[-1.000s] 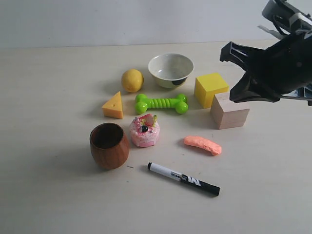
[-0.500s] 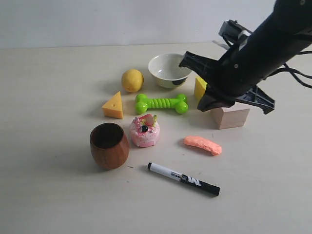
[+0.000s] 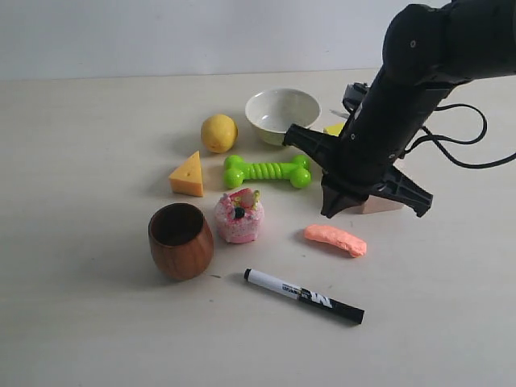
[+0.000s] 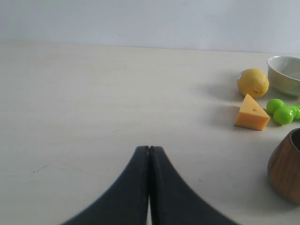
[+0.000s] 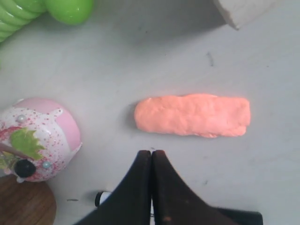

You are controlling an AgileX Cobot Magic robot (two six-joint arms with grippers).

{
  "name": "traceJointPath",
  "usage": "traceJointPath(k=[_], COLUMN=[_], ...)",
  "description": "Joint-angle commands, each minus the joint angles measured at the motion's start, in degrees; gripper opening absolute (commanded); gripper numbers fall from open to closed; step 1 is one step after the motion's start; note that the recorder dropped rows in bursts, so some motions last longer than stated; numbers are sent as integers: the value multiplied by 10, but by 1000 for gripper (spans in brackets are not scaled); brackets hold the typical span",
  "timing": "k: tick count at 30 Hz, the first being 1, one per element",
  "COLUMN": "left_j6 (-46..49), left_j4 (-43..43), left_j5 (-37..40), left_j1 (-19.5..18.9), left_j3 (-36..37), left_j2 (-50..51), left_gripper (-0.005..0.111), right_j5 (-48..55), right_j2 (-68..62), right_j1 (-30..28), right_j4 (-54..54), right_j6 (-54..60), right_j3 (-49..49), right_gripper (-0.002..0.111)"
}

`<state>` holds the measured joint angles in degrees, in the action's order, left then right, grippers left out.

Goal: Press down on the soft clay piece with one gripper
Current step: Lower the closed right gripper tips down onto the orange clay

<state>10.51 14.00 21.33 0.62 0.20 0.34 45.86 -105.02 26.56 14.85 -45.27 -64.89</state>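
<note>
Plainly, the clay piece (image 3: pixel 334 239) is seen lying flat on the counter, roughly midway between the far and near edges and somewhat toward the right edge. It is set between the wooden block (image 3: pixel 379 206), on its far side, and the marker (image 3: pixel 304 296), on its near side, and it touches neither. The pink cake toy (image 3: pixel 239 216) is placed near its left end, with bare counter between them. The right gripper (image 5: pixel 151 154) is held above the clay on a black arm, which hides most of the wooden block and the yellow block (image 3: pixel 334 128). Its two fingers are pressed together with nothing gripped, and in the right wrist view a strip of bare counter is seen between their tips and the clay (no contact is shown). The left gripper (image 4: pixel 149 151) is likewise closed on nothing, over bare counter toward the left edge. Nearer the far edge, a bowl (image 3: pixel 282 114), a lemon (image 3: pixel 218 132), a cheese wedge (image 3: pixel 187 175) and a green bone toy (image 3: pixel 268 171) are grouped.
</note>
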Motion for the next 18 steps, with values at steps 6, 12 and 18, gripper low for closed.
traceJointPath(k=[6, 12, 18], left_j6=[-1, -1, -1], left_j4=[1, 1, 1], left_j5=[-5, -5, -5], left_j1=[-1, -1, -1], left_j3=[-2, -2, -2], left_j2=[-3, -3, -3], left_gripper=[0, 0, 0], right_j5=[-6, -7, -15], right_j2=[-18, -37, -50], right_j1=[1, 1, 1], right_j4=[-31, -34, -36], right_j6=[-26, -27, -27], right_j3=[-7, -7, -7], right_gripper=[0, 0, 0])
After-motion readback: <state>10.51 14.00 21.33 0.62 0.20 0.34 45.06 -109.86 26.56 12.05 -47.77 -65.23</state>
